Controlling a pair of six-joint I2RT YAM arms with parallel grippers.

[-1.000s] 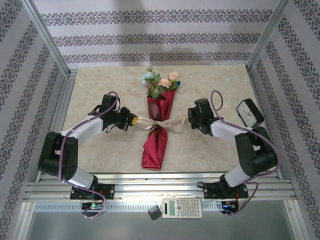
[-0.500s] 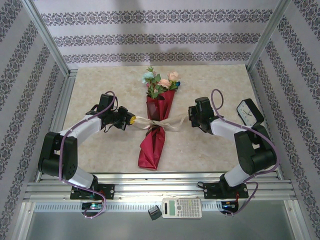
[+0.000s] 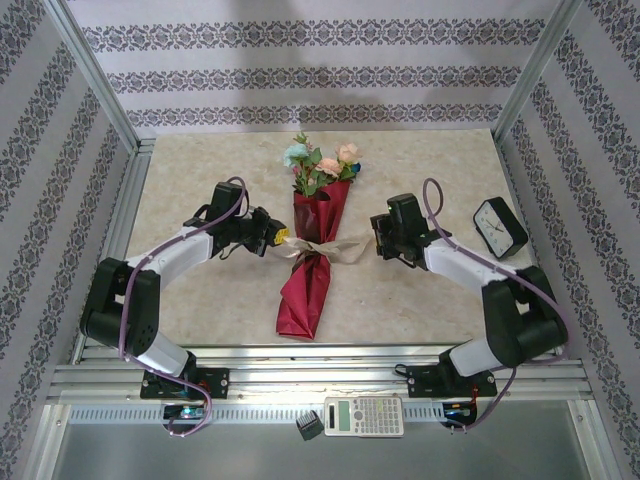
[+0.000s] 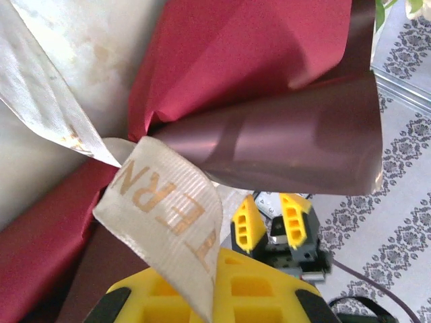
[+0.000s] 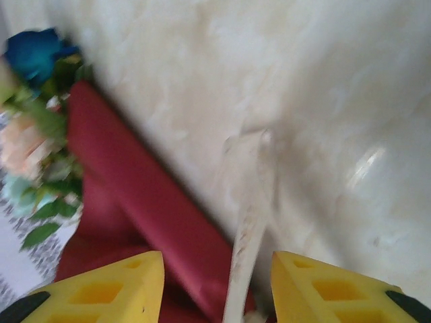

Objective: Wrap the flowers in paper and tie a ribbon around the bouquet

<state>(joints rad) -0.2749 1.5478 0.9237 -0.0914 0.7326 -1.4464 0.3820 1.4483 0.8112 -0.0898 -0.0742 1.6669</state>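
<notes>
The bouquet lies mid-table, a crimson paper cone with the flowers at its far end. The beige ribbon is tied around its waist. My left gripper sits just left of the knot. In the left wrist view it is shut on the ribbon, which curls up from its yellow fingers against the paper. My right gripper is just right of the bouquet. It stands open, and a loose ribbon tail lies on the table between its fingers, which do not touch it.
A black clock stands at the right side of the table beside the right arm. A calculator and a small black object rest on the front rail. Metal frame posts and patterned walls close in both sides.
My right gripper has opened and let go of its ribbon end. My left gripper moved right toward the bouquet, still holding its end, and the ribbon went slack.
</notes>
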